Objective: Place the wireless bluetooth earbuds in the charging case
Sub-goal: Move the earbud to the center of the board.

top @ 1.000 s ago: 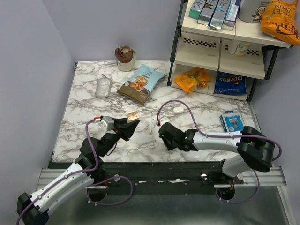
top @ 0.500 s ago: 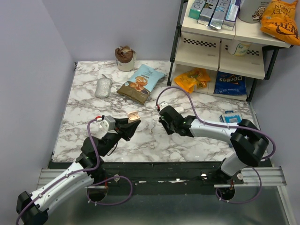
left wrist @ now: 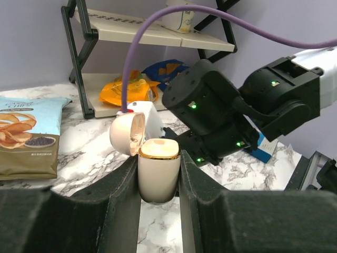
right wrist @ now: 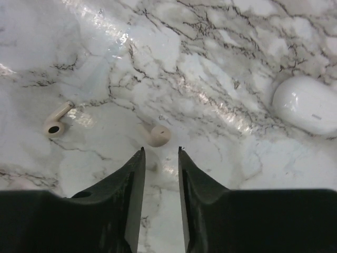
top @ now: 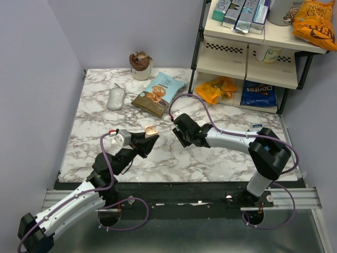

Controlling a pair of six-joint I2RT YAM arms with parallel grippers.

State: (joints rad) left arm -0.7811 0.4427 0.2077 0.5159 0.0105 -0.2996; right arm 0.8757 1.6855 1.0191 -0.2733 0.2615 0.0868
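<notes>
Right hand (right wrist: 160, 154) has swung across and parted narrowly, empty, over a bud (right wrist: 158, 135) on the table (right wrist: 210, 63); left hand (left wrist: 159, 158) grips the open case (left wrist: 158, 179): pickup looks next

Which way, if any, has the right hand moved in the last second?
Yes. The right hand went forward and left, closer to the chip bag.

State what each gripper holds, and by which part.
Left gripper grips the open charging case by its base's sides. Right gripper, open near an earbud, holds nothing.
</notes>
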